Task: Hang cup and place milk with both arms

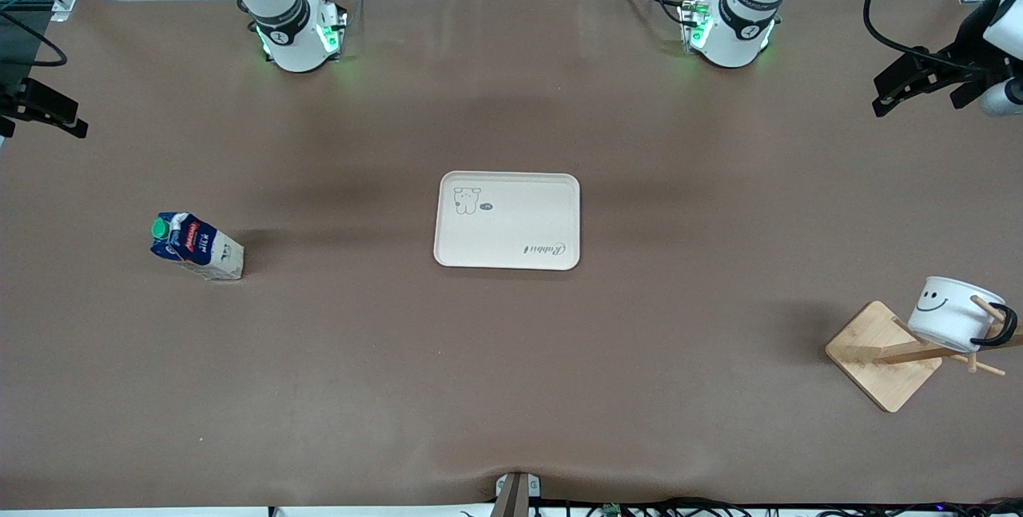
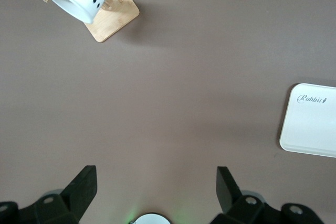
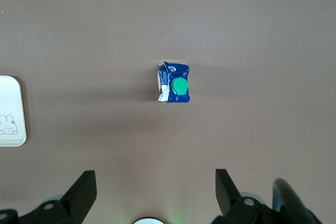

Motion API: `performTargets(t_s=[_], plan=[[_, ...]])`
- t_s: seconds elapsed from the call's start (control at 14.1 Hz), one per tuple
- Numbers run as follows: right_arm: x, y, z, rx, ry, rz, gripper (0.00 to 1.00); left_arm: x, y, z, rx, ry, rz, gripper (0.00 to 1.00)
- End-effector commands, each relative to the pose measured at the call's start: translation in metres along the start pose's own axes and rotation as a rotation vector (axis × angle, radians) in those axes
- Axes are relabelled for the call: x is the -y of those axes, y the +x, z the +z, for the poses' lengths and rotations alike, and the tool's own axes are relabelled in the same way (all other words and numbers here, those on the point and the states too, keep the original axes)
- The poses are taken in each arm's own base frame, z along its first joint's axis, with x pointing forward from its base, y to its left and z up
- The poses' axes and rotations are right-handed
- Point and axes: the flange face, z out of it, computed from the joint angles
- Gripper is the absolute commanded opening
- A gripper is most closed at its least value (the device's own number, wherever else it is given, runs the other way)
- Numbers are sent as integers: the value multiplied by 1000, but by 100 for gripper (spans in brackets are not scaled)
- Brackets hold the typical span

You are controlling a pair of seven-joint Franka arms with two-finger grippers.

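Since the cup (image 1: 951, 313) already hangs by its black handle on a peg of the wooden rack (image 1: 883, 355) down at the left arm's end of the bench (image 1: 511, 357), I'd call that half of the job sorted. It sits tilted with the smiley facing up, rim away from the rack's base, so the peg is carrying it and nothing else touches it

From my screens the left pincer (image 2: 156, 182) is wide open and holding nothing, up in the air over bare bench, well apart from the cup and rack. I'd guess that arm is just waiting

What's left is the milk (image 1: 196, 248). It stands upright near the right arm's end of the bench, green cap on top, well apart from the white tray (image 1: 507, 220) in the middle. My guess is the tray is where it's meant to go, which is why it's sitting bare right between the two arms

The right pincer (image 3: 156, 182) is also spread open and empty, up high, with the carton almost straight under the camera. So it needs to come down over the cap end and close on the carton's sides, then carry it over toward the tray
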Motion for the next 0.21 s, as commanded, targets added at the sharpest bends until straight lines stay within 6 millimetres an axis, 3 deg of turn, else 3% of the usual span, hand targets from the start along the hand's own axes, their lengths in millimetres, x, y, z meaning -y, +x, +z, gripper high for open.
performTargets(t_s=[0.0,0.14], plan=[[3,-5,-6,-12,-3,14,100,2,1,-5,-2,-14,5,100],[4,-5,-7,-13,-5,12,100,2,0,-5,-1,-14,5,100]])
